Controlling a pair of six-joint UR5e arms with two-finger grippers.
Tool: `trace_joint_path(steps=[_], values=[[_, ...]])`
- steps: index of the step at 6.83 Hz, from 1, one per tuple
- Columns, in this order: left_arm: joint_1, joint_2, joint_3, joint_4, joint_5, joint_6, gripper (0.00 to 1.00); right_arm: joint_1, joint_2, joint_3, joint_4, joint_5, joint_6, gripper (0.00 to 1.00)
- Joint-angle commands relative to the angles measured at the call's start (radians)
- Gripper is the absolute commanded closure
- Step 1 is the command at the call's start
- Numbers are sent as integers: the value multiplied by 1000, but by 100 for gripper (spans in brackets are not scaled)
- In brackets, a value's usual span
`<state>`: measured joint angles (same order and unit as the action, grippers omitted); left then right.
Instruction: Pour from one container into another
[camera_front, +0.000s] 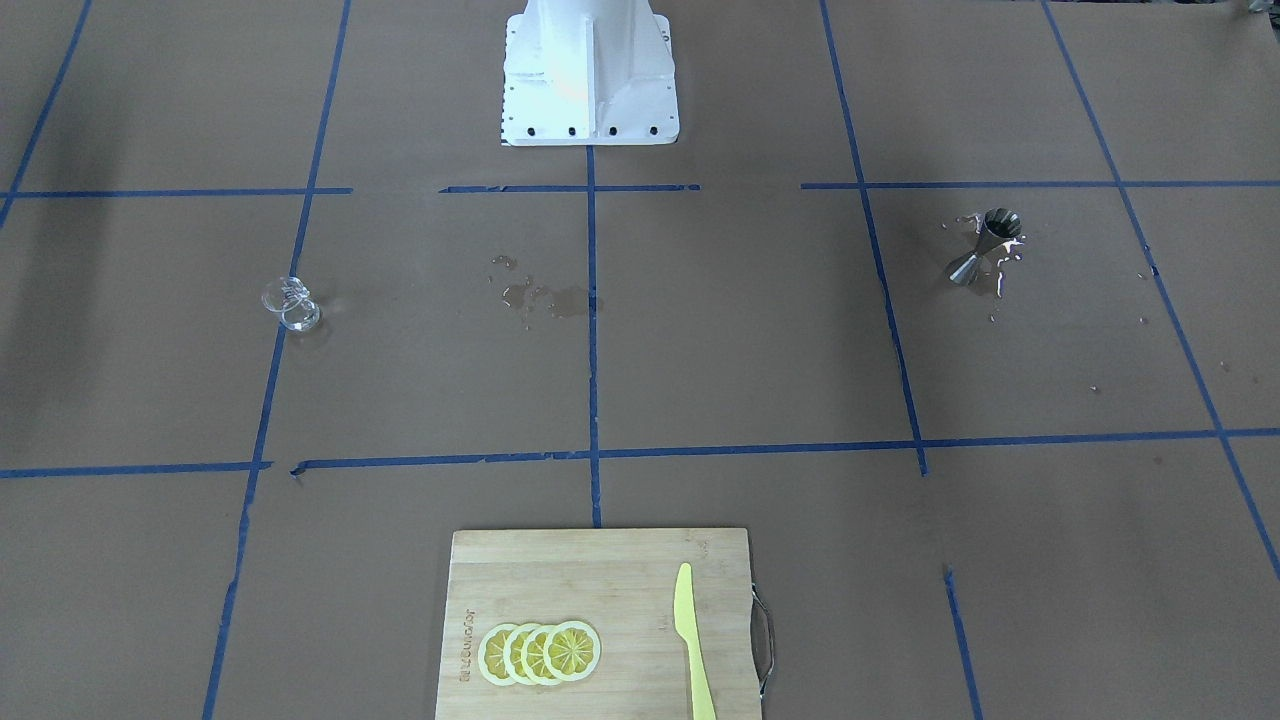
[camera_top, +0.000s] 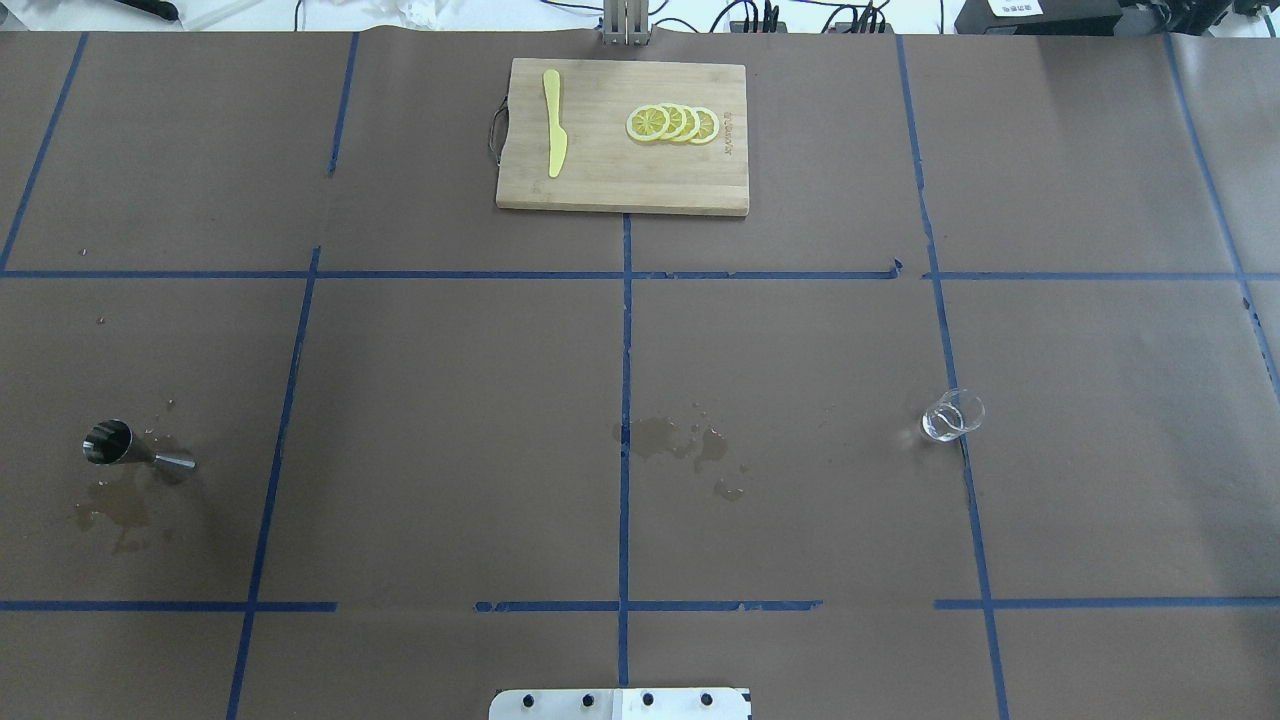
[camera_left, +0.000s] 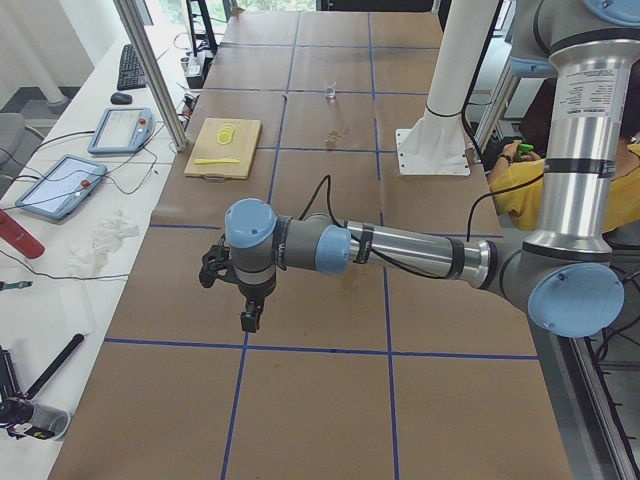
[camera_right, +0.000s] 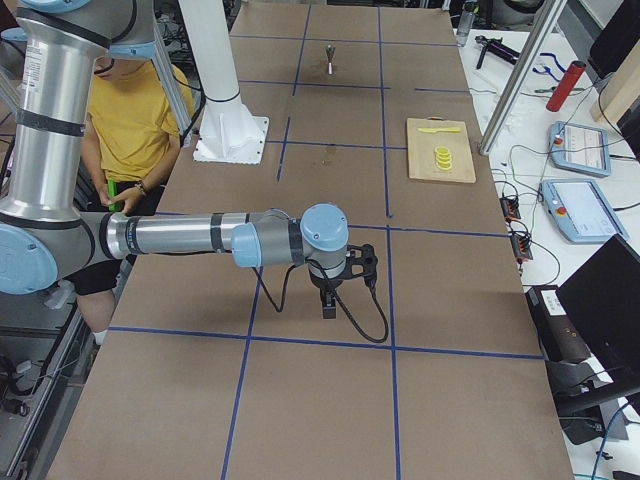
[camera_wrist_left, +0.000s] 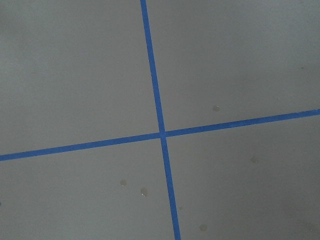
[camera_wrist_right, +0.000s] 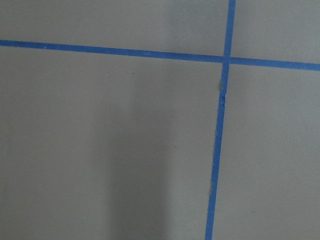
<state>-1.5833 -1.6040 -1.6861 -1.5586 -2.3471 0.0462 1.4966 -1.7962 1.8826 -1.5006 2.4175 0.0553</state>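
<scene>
The clear glass cup (camera_top: 952, 415) stands upright on the brown paper at the right of the overhead view, and it also shows in the front view (camera_front: 291, 305). At the left stands the steel jigger (camera_top: 135, 447) (camera_front: 985, 247), with wet patches around its foot. Neither gripper appears in the overhead or front view. My left gripper (camera_left: 246, 322) hangs over the table's near end in the exterior left view. In the exterior right view my right gripper (camera_right: 327, 310) hangs likewise. Both are open. Both wrist views show only paper and blue tape.
A wooden cutting board (camera_top: 620, 190) at the far middle carries lemon slices (camera_top: 672, 123) and a yellow knife (camera_top: 553, 135). A spill (camera_top: 680, 445) marks the paper at the centre, another (camera_top: 115, 510) lies by the jigger. A white stand is at the middle of the table's long edge.
</scene>
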Motion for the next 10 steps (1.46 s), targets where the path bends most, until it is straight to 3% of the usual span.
trace_joint_path(steps=[1, 3, 6, 8, 10], values=[[-20, 6, 15, -3, -12, 1, 0, -38, 29, 21, -7, -3, 1, 0], [-26, 7, 6, -1, -11, 0, 0, -93, 85, -8, -6, -6, 4, 0], [-70, 102, -7, -27, -12, 1, 0, -133, 152, -43, -18, 0, 11, 0], [-78, 105, -26, -31, -9, 1, 0, -131, 133, -45, -18, 5, 11, 0], [-78, 105, -21, -121, -12, 0, 0, -133, 120, -60, -18, 2, 9, 0]])
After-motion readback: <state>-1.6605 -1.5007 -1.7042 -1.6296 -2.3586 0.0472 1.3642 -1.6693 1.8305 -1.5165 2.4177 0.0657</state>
